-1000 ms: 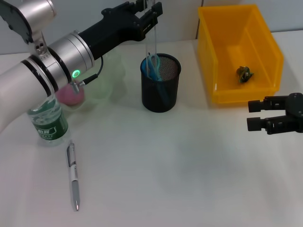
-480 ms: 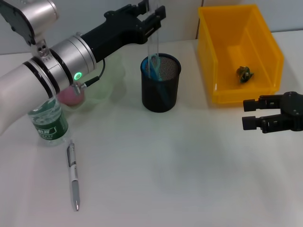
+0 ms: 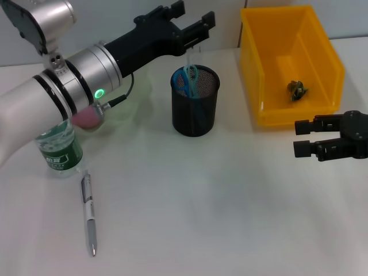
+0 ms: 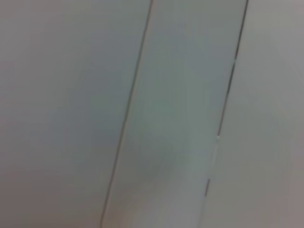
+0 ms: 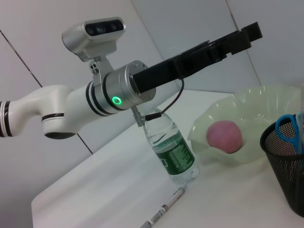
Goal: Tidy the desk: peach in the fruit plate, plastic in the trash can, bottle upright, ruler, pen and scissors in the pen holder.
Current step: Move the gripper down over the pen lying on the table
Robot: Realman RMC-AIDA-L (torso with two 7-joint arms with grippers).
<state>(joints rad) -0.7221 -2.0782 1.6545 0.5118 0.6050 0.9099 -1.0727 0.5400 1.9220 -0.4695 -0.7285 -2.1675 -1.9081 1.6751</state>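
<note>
My left gripper (image 3: pixel 192 17) hangs above the surface, fingers spread apart and holding nothing. Directly below and slightly toward me from it stands the pen holder (image 3: pixel 195 109), a black mesh cup. The scissors (image 3: pixel 188 80) with blue handles stand inside it, and a clear ruler (image 3: pixel 188 60) seems to stand in it too, though it is hard to make out against the background. My left wrist view gives only a blank grey wall.

Under my left forearm, well behind the left gripper, the fruit plate (image 5: pixel 247 128) is a pale green wavy dish with the pink peach (image 3: pixel 86 117) lying in it. Just beside the plate, nearer to me, the bottle (image 3: pixel 57 148) with a green label stands upright. The pen (image 3: pixel 89 214) lies flat on the surface (image 3: pixel 201 207) in front of the bottle, far below and back from the left gripper, apart from everything else.

To the right of the left gripper and lower sits the trash can (image 3: pixel 259 86), a yellow bin, with a small crumpled piece of plastic (image 3: pixel 296 89) on its floor.

My right gripper (image 3: pixel 305 139) hovers just in front of the bin's near right corner, fingers parted and empty, pointing toward the pen holder.
</note>
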